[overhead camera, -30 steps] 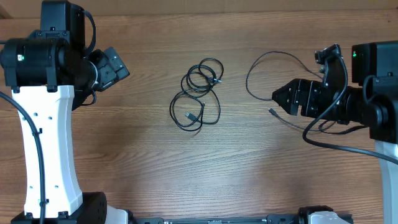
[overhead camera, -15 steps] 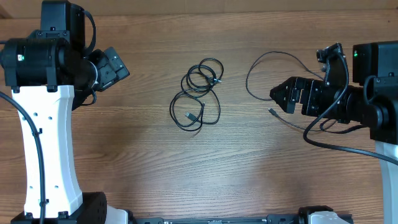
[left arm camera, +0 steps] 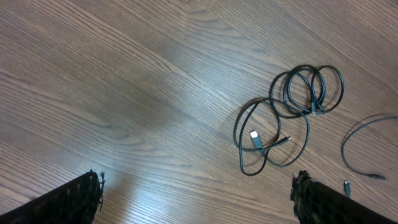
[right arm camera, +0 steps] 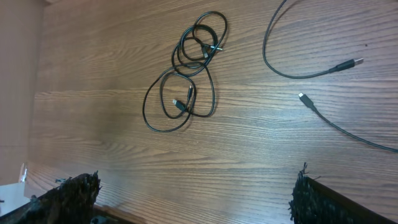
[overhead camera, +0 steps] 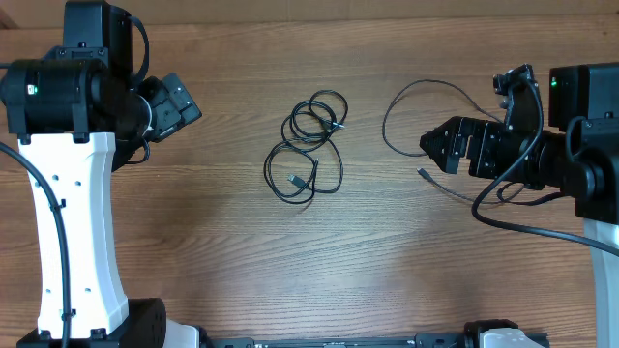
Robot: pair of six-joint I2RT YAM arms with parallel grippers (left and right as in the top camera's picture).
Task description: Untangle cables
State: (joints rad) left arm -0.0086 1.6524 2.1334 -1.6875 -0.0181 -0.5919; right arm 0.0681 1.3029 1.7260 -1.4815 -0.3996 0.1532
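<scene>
Loose cable (overhead camera: 385, 124) partly under right arm (overhead camera: 527, 157)

A coiled bundle of cables (overhead camera: 308, 145) is located at the middle of the table (overhead camera: 193, 251), slightly toward the far edge. A loose cable loop (overhead camera: 385, 124) is laid right of it, well apart. A separate strand end (overhead camera: 423, 173) is found just nearer.

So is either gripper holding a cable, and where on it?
Nothing is held: left gripper and right gripper are open and empty; the bundle and loose cable lie untouched.
</scene>
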